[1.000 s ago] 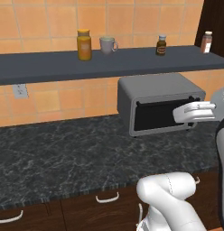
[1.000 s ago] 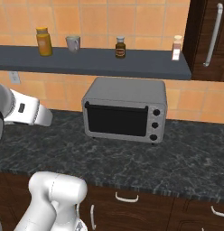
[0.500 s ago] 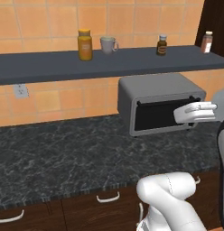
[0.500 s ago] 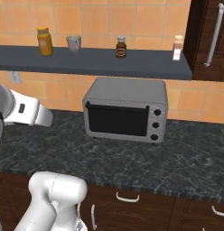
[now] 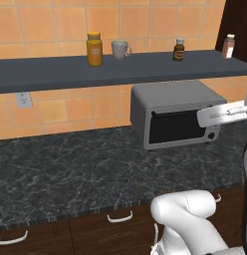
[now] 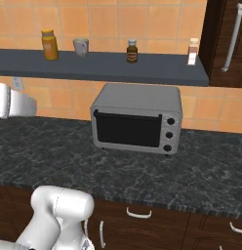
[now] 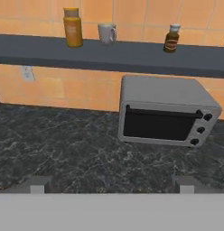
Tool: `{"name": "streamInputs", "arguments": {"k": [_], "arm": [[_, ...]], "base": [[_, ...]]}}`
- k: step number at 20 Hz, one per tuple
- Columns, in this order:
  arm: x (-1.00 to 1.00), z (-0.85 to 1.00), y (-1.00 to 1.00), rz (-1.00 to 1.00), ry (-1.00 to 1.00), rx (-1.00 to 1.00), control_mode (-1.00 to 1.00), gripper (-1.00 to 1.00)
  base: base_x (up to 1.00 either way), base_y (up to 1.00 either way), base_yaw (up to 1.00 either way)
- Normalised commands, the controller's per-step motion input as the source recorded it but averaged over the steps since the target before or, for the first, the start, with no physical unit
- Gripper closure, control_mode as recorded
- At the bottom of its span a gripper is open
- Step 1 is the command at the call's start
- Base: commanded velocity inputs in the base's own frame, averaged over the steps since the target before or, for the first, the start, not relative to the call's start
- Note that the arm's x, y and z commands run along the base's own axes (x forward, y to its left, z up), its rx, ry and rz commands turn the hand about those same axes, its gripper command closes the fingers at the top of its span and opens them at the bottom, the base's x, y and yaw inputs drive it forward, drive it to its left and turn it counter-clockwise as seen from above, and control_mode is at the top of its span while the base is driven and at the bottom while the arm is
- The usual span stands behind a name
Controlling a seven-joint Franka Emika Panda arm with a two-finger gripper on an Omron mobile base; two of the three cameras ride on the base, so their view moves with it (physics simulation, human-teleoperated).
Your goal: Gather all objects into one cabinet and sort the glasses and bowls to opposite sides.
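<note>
From the left base view we see an off-white mug (image 5: 120, 49) on the dark shelf (image 5: 56, 72), just right of an orange jar (image 5: 94, 49). From the right base view, the cabinet (image 6: 225, 41) with its long white handle sits far right, above the toaster oven (image 6: 136, 117). In the hand view our gripper (image 7: 111, 184) stands wide and empty; the mug sits high ahead, slightly left.

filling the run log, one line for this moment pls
hand: open, empty | off-white mug: on wall shelf beside orange jar | toaster oven: shut
</note>
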Motion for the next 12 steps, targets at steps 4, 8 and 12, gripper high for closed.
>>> {"name": "streamInputs", "arguments": {"k": [4, 8, 12], "arm": [[0.18, 1.0, 0.0, 0.0, -0.23, -0.1, -1.0, -1.0], [0.94, 0.64, -0.03, 0.0, -0.11, 0.0, -1.0, -1.0], [0.22, 0.0, -0.02, -0.02, -0.02, 0.0, -1.0, -1.0]], "base": [[0.0, 0.0, 0.0], [0.0, 0.0, 0.0], [0.0, 0.0, 0.0]]}}
